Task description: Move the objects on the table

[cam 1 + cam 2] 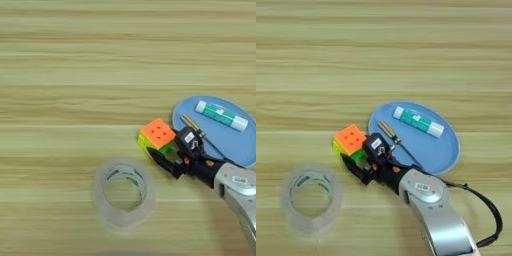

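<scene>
Centrally, the puzzle cube (350, 140) is sitting on the table (75, 65), orange face up, with yellow and green sides showing at its near edges; it is lying just left of the blue oval plate (448, 150); no writing is showing on it. On the far part of that plate, the glue stick (418, 121) is lying flat, white with a green label whose print is too small to read; its long axis is running from far left to near right. Reaching in from the near right, the right gripper (363, 165) is closing its two black fingers on the cube's near-right side, one finger (355, 171) on the near side and the other by the plate's rim; the silver forearm (436, 212) is trailing a black cable. Near left, a clear tape roll (123, 190) is lying flat, well apart from the plate.
</scene>
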